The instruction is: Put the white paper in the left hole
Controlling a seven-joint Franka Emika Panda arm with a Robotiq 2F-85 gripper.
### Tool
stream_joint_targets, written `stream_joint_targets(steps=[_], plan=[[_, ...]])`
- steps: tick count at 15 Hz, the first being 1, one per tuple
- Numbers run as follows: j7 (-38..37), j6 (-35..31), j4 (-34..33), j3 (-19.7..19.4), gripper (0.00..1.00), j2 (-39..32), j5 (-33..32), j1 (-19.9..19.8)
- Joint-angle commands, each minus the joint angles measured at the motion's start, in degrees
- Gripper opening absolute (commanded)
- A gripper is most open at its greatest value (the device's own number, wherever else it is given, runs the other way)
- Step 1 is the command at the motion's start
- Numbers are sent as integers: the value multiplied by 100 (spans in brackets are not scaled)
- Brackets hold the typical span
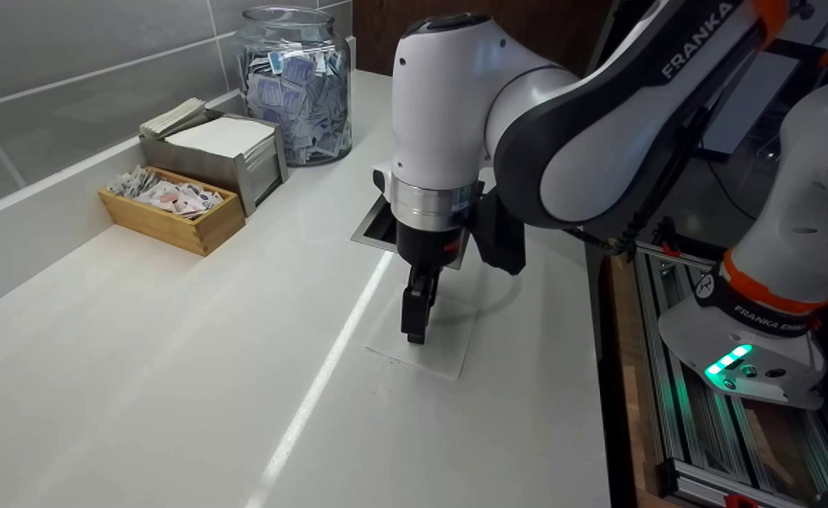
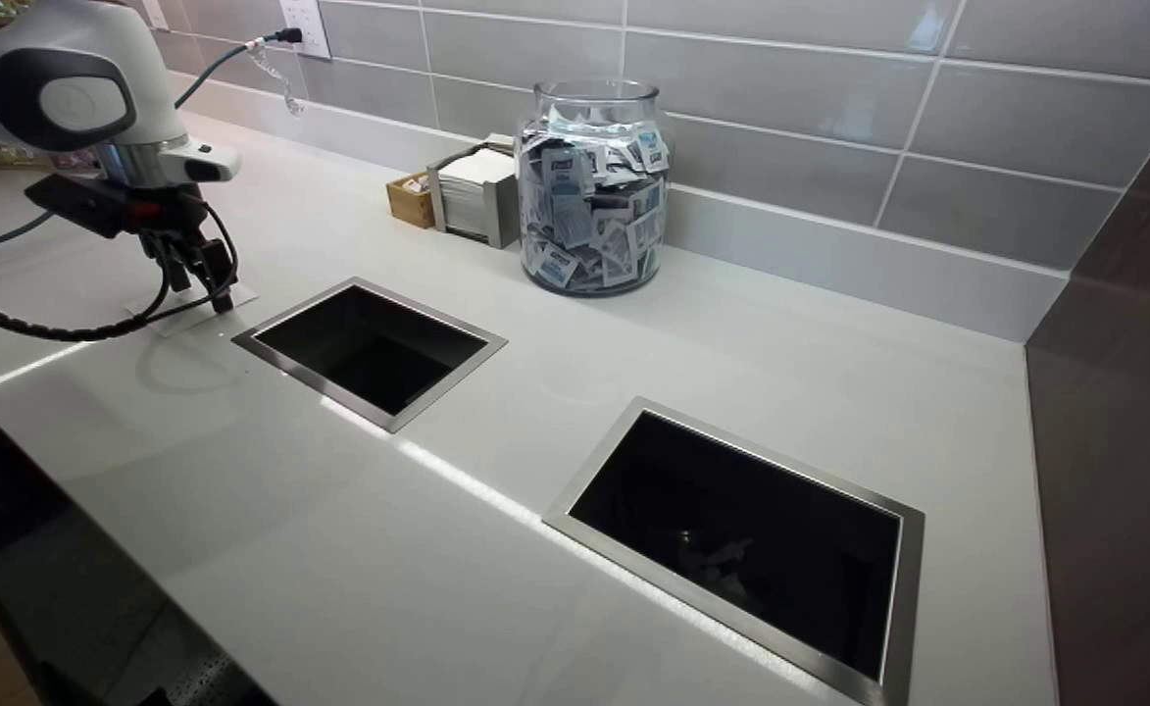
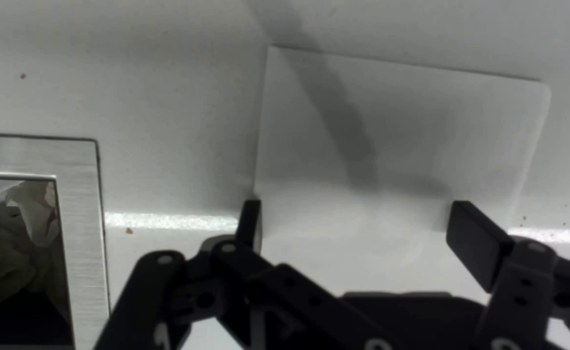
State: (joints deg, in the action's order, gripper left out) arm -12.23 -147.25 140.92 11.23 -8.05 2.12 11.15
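The white paper (image 1: 449, 342) lies flat on the white counter. It shows in both exterior views (image 2: 177, 319) and fills much of the wrist view (image 3: 401, 121). My gripper (image 1: 416, 337) points down over the paper, its fingertips at or just above the surface. The fingers stand wide apart in the wrist view (image 3: 355, 218), with nothing gripped between them. The left fingertip is at the paper's left edge and the right one is over the paper. The left hole, with a metal rim (image 2: 447, 380), is close beside the paper; its rim corner shows in the wrist view (image 3: 83, 233).
A second rimmed hole (image 2: 910, 579) lies farther right. A glass jar of packets (image 2: 594, 196), a metal napkin holder (image 1: 262, 166) and a wooden box of packets (image 1: 174, 215) stand along the tiled wall. A cable (image 2: 55, 335) hangs from the arm.
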Motion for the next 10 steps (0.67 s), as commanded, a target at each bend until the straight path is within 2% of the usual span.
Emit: stream_joint_targets(steps=[1, 9, 10], plan=[[-74, -78, -52, -51, 65, -147, -134, 74], [-67, -74, -149, -52, 4, -167, -161, 92], [-65, -75, -158, -52, 1, -165, -160, 94]])
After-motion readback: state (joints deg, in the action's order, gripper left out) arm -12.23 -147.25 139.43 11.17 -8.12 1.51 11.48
